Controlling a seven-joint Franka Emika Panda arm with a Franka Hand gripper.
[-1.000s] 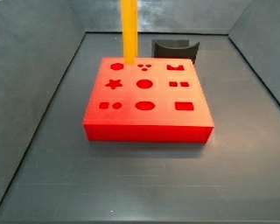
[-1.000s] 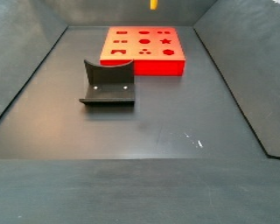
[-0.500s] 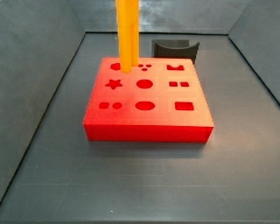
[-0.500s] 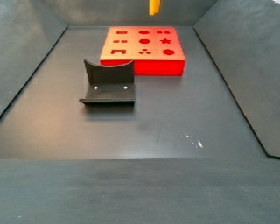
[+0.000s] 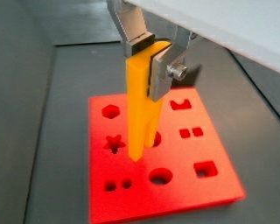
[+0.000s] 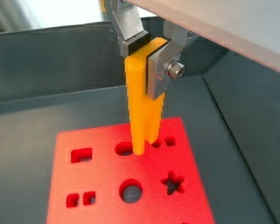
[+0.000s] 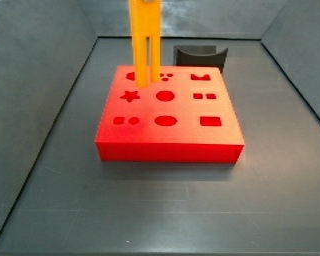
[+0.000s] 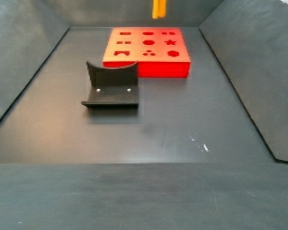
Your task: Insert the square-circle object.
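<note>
The square-circle object is a long orange-yellow bar [image 7: 143, 40], upright, with its two prongs pointing down. My gripper [image 5: 149, 61] is shut on its upper end, silver fingers [image 5: 164, 77] on either side; it also shows in a wrist view [image 6: 143, 59]. The bar [image 5: 139, 114] hangs just above the red block [image 7: 170, 125] with shaped holes, over the block's middle. In a side view only the bar's lower tip [image 8: 158, 8] shows, above the block [image 8: 148, 50]. The gripper is out of frame in both side views.
The dark fixture [image 8: 112, 86] stands on the grey floor beside the block and shows behind it in a side view [image 7: 200, 55]. Sloping grey walls [image 7: 43, 130] ring the floor.
The bar has come down a little towards the red block and turned; its forked end now shows. The block and fixture have not moved.
</note>
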